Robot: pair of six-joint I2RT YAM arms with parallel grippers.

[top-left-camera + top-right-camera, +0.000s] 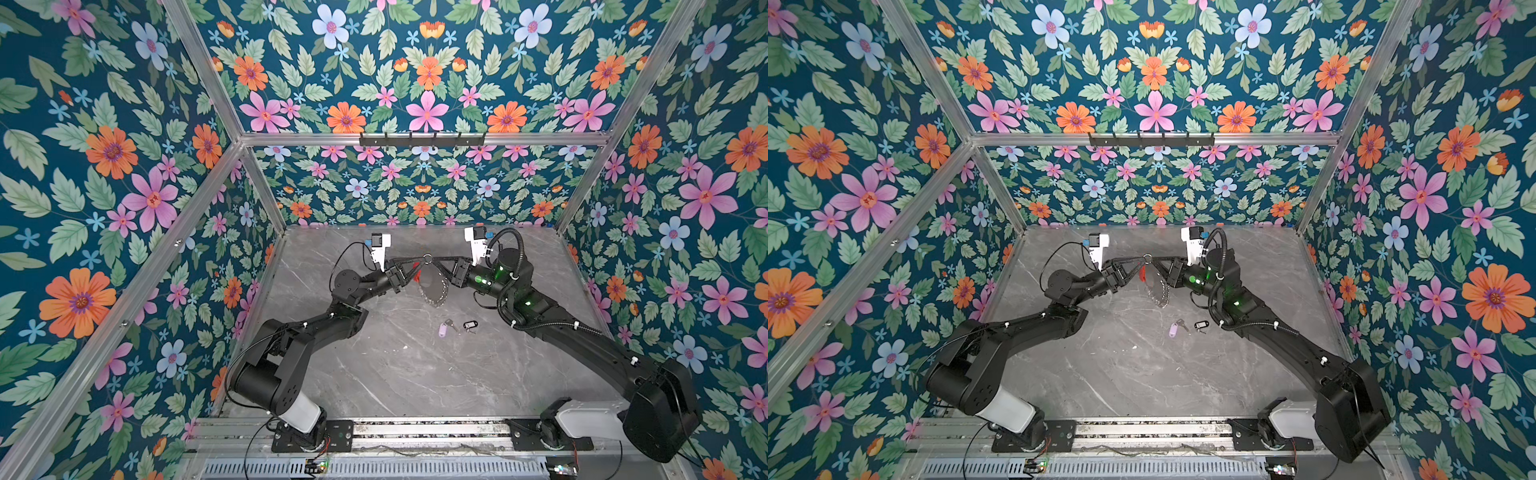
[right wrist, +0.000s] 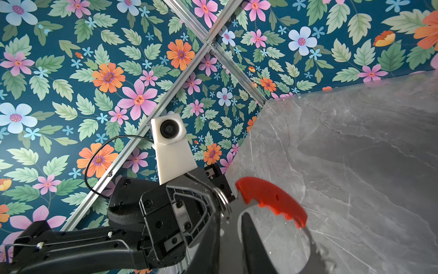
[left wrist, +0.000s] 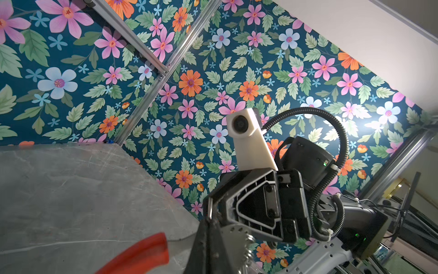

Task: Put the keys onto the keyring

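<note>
"Looking at both top views first: where is the keyring (image 1: pixel 433 291) (image 1: pixel 1156 291)?"

"Up off the table (image 1: pixel 395 374), hanging between the two claws. The left gripper (image 1: pixel 422 261) and the right gripper (image 1: pixel 434 261) meet tip to tip above the middle of the table. The loop dangles just below that meeting point, with its red section (image 1: pixel 417 273) toward the left arm and the row of small silver rings (image 1: pixel 436 296) curving underneath."

"And the keys?"

"Both lie flat on the table, toward the arms' bases and well apart from the claws. The lilac-tagged key (image 1: pixel 444 329) is there, and just beside it, on the right arm's side, the black-tagged key (image 1: pixel 469 325). Neither touches the loop."

"The left wrist view?"

"The right gripper (image 3: pixel 209 213) faces the lens, its jaws drawn nearly together on what looks like the loop's metal band. The red section (image 3: pixel 142 253) pokes in close to the lens."

"The right wrist view?"

"The left gripper (image 2: pixel 216 197) has its jaws fully closed, pinching a silver ring (image 2: pixel 222 202) at the end of the keyring (image 2: pixel 272 201). The red section arcs away from those fingertips above the grey table (image 2: pixel 355 154)."
</note>
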